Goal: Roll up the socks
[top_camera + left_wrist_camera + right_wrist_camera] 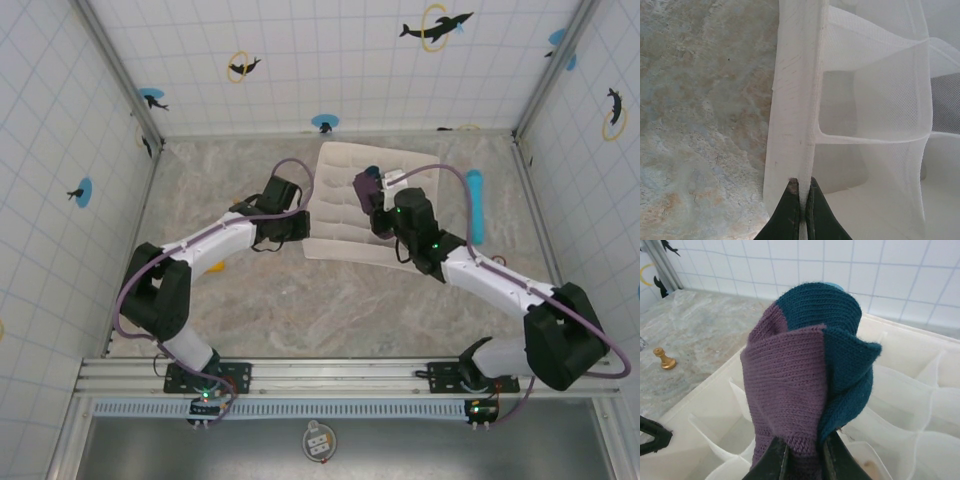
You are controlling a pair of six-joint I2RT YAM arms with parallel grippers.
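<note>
The socks [805, 375] are a rolled purple and dark teal bundle, and my right gripper [803, 447] is shut on its lower end. The bundle hangs just above a white fabric organizer [905, 347] with mesh compartments. From above, the socks [366, 183] and the right gripper [376, 198] sit over the organizer's [335, 165] far middle. My left gripper [802, 182] is shut on the organizer's left rim [795, 100], with the thin wall pinched between the two fingers. In the top view the left gripper [303, 224] is at the organizer's left edge.
A light blue cylinder [475, 205] lies on the marble table right of the organizer. A small golden pawn [663, 360] stands on the table left of it, near the left arm [216, 266]. Tiled walls close in the back and both sides.
</note>
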